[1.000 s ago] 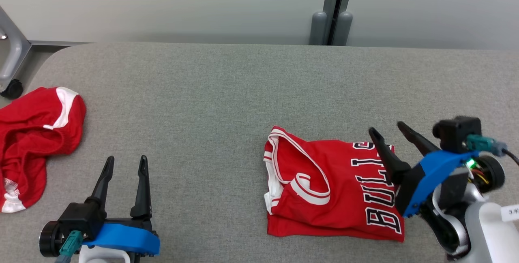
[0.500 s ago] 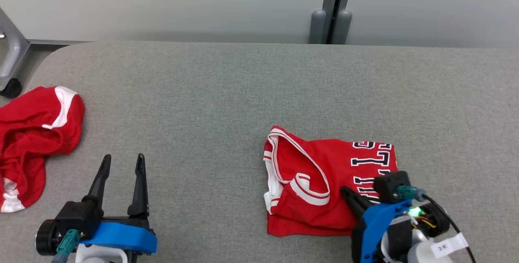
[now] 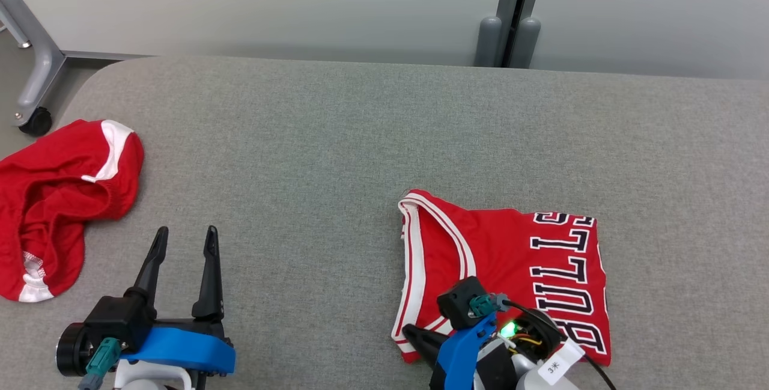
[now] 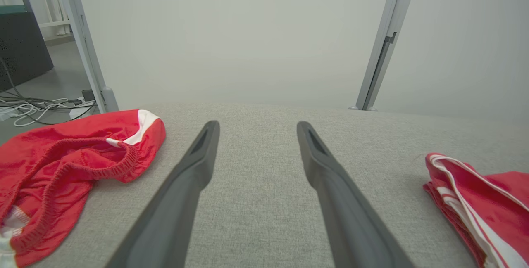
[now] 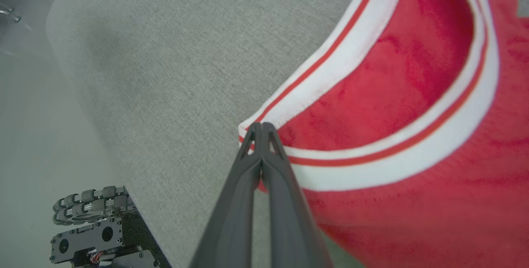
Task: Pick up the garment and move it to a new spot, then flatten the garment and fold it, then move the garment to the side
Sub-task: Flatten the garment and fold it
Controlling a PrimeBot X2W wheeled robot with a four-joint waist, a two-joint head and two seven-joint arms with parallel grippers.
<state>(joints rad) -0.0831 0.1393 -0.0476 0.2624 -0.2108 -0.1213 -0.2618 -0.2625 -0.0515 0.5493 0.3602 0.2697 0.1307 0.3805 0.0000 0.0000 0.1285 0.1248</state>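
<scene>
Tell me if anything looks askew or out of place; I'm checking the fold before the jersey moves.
The red shorts lie crumpled in a heap at the table's left end, unfolded. The folded Bulls jersey looks tidy, edges roughly square.

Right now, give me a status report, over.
Right gripper shut on jersey corner. Left gripper open, above table. Jersey folded, lying flat. Shorts far left, well apart from jersey.
</scene>
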